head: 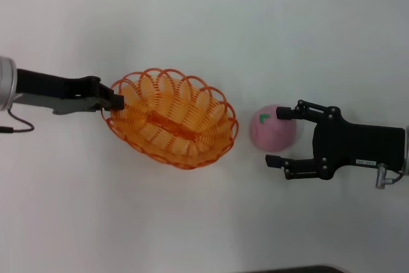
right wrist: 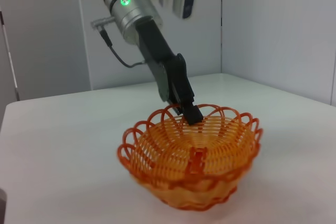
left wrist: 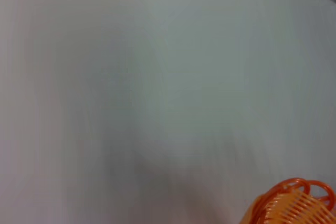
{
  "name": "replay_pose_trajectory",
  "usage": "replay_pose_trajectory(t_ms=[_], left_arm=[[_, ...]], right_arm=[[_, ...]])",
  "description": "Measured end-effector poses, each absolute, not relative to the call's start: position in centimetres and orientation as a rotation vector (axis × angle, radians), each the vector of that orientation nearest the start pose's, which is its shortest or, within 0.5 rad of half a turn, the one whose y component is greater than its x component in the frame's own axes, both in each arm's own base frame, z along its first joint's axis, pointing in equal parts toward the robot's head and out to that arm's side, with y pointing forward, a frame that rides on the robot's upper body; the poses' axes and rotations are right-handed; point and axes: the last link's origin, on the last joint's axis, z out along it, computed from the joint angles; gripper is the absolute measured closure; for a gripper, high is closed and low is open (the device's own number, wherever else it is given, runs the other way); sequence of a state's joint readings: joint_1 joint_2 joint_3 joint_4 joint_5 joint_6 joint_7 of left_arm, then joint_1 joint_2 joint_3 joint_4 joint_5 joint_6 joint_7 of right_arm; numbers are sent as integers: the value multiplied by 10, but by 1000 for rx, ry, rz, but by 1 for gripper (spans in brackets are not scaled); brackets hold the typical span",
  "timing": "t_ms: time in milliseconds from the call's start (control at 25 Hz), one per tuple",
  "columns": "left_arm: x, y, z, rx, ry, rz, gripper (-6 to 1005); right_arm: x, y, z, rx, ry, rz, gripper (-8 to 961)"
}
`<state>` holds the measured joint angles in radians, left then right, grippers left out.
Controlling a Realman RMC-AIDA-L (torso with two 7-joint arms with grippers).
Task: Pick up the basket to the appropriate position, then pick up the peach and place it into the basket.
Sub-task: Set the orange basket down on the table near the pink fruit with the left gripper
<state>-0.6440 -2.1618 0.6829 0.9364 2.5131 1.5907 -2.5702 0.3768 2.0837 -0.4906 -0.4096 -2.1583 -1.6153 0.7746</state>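
The orange wire basket (head: 169, 119) stands mid-table. My left gripper (head: 115, 101) is shut on its left rim, and the right wrist view shows those dark fingers (right wrist: 190, 114) clamped on the far rim of the basket (right wrist: 191, 161). Only a bit of the basket's looped rim (left wrist: 296, 203) reaches the left wrist view. The pink peach (head: 268, 133), green leaf mark up, lies right of the basket and apart from it. My right gripper (head: 276, 137) is open, one fingertip at each side of the peach. The peach does not show in either wrist view.
A white table (head: 204, 23) spreads around everything. A thin cable (head: 16, 126) loops off the left arm. Grey wall panels (right wrist: 273, 30) stand behind the table's far edge in the right wrist view.
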Motion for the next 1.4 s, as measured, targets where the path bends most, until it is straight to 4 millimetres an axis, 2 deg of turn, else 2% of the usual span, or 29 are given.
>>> replay_pose_trajectory(t_ms=[240, 600, 1400], left_arm=[[-269, 332, -5, -2170, -2026, -322, 931], [-301, 312, -4, -1977, -2099, -461, 931], [-322, 306, -2, -1837, -2103, -537, 930]], right_arm=[[322, 247, -35, -2717, 318, 684, 12], [322, 247, -34, -2710, 319, 688, 12], [322, 248, -34, -2703, 324, 684, 11]])
